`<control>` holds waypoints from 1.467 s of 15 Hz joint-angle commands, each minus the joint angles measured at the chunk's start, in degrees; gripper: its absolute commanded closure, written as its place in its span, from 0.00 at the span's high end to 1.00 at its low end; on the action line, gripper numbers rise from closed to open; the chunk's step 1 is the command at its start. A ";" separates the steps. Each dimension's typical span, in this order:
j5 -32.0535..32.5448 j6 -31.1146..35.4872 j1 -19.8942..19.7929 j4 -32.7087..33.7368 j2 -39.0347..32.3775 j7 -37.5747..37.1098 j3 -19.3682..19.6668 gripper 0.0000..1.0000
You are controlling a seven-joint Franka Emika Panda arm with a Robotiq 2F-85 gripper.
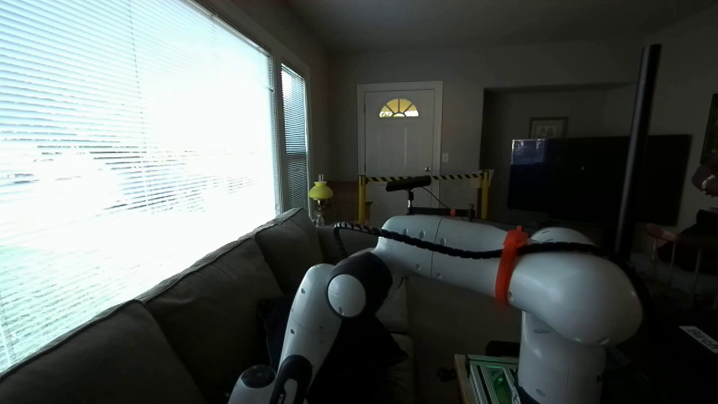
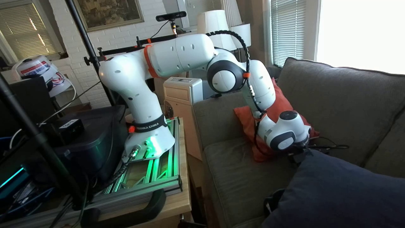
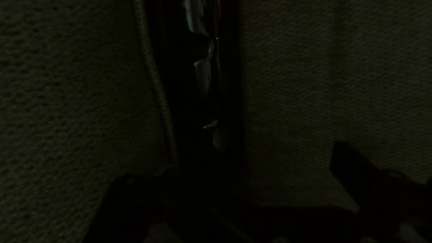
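Navy throw pillow (image 2: 341,193) lies on the sofa (image 2: 246,177), beyond the sofa-side edge of the tabletop (image 2: 180,202), one corner beside the gripper (image 3: 248,158), jaws wide, contact undetermined; approach appears complete, grasp outstanding.

We see a glossy white Panda arm (image 2: 183,54) with grey caps (image 2: 193,47) dotting its rounded shells (image 2: 121,68) and a white disc (image 2: 223,81) set in a charcoal joint (image 2: 226,66). A ridged black cable (image 2: 246,55) runs along it, under an orange strap (image 2: 148,60). A black band (image 2: 149,126) reads FRANKA EMIKA (the base (image 2: 158,144) is lit green); the gripper fingers (image 3: 352,173) look black.
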State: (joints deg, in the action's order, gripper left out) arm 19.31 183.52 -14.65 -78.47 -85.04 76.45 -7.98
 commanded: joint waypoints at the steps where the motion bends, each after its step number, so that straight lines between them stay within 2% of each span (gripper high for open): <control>1: 1.48 -1.46 1.19 -0.78 -0.01 -1.89 1.94 0.73; 2: 1.72 -3.70 0.80 -0.68 -0.03 -1.48 1.40 0.69; 3: 1.88 -5.93 0.38 -0.62 -0.05 -0.85 0.81 0.69; 8: 0.13 -17.79 -0.97 2.04 -0.94 3.54 -2.21 0.29; 9: -0.64 -18.56 -0.61 3.09 -1.18 3.53 -2.05 0.28; 10: -1.28 -17.18 -0.20 3.68 -1.32 2.68 -1.72 0.63; 12: -2.11 -14.15 0.65 3.89 -1.12 0.92 -0.85 0.59; 14: -2.75 -10.32 1.11 3.65 -1.03 -0.99 -0.47 0.72; 17: -2.68 -5.60 1.79 3.21 -0.73 -4.16 0.08 0.96; 18: -2.34 -4.70 2.00 3.16 -0.71 -4.97 0.33 0.99; 22: -1.46 -5.97 1.89 2.38 -0.37 -6.13 0.72 1.00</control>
State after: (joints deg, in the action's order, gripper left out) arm 17.58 177.46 -13.37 -76.17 -84.98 72.11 -8.39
